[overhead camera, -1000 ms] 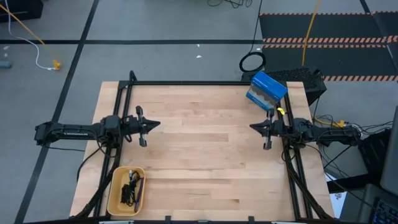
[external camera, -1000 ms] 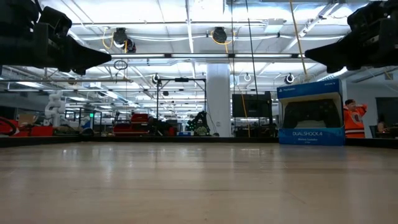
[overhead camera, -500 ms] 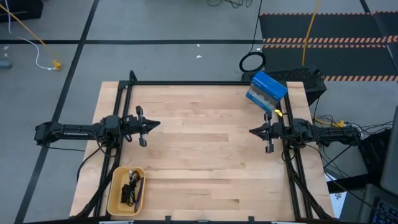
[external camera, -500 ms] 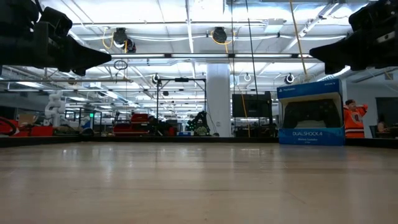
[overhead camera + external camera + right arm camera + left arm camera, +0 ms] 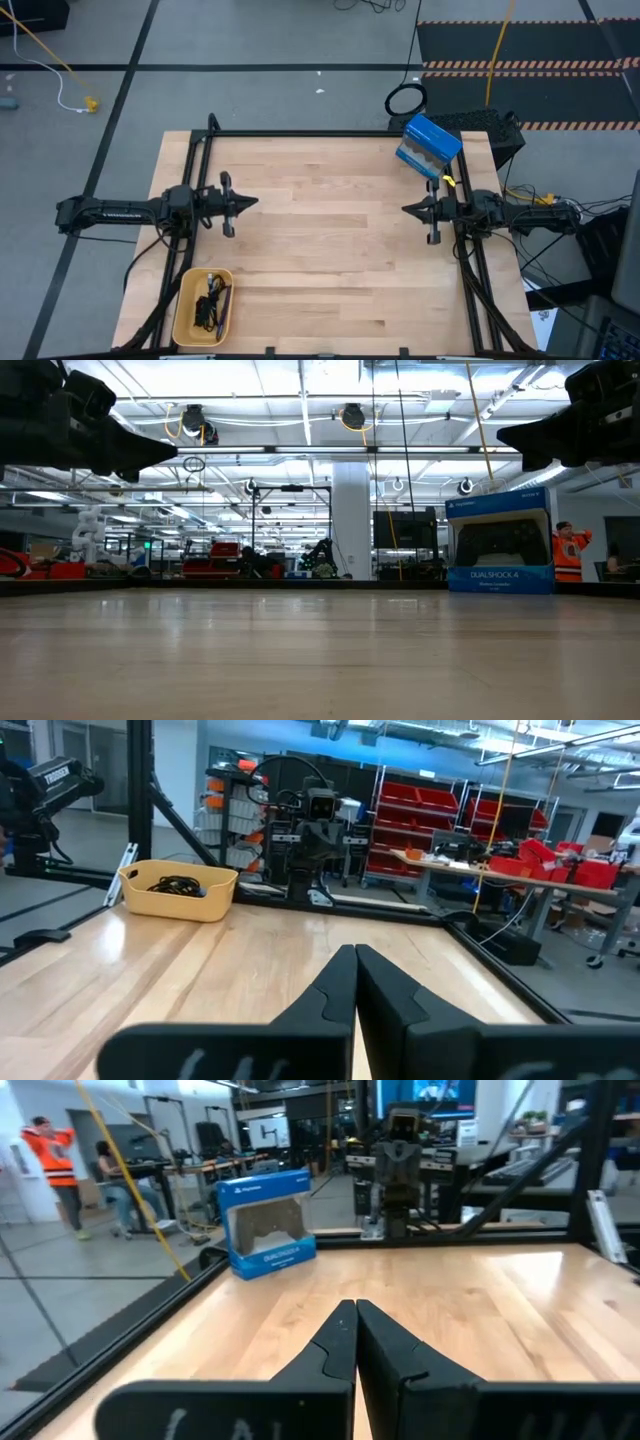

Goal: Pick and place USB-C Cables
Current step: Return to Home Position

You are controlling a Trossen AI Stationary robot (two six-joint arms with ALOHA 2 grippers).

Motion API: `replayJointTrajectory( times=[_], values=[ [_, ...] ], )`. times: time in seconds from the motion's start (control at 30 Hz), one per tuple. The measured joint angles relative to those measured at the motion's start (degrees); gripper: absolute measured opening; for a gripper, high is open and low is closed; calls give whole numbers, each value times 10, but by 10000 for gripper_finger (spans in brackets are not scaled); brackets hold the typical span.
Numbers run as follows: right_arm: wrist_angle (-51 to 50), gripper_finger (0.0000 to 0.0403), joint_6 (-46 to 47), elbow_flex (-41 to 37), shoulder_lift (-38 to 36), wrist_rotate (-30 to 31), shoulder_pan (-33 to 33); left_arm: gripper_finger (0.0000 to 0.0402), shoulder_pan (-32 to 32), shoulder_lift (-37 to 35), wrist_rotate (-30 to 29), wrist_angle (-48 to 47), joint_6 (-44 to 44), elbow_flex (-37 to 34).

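USB-C cables: dark tangle in yellow bin, table corner on the left arm's side; single cables indistinguishable. Left gripper, right gripper: fingers pressed together, empty, hovering.

**R arm nudges up**

Left gripper shifts slightly, and so does the right gripper. From table level its dark nose sits a bit higher than a sec ago and has pulled back a touch toward its own side, so there's a bit more gap above the blue box. From overhead it's barely a wobble, approx. same spot.
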Motion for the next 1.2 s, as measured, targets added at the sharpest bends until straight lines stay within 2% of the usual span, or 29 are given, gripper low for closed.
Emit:
replayJointTrajectory(
  times=[0.37, 0.7, 1.0, 1.2],
  values=[
    [1, 0, 0, 0, 0, -2, 0, 3, 0, -1, 8, -54, -7, 0],
    [3, 0, 0, 0, 0, -2, 0, 3, -8, -8, 25, -13, -22, 0],
    [3, 0, 0, 0, 0, -2, 0, 2, -58, -58, 26, -21, -10, 0],
    [3, 0, 0, 0, 0, -2, 0, 2, -68, -100, 26, -86, 2, 0]
  ],
)
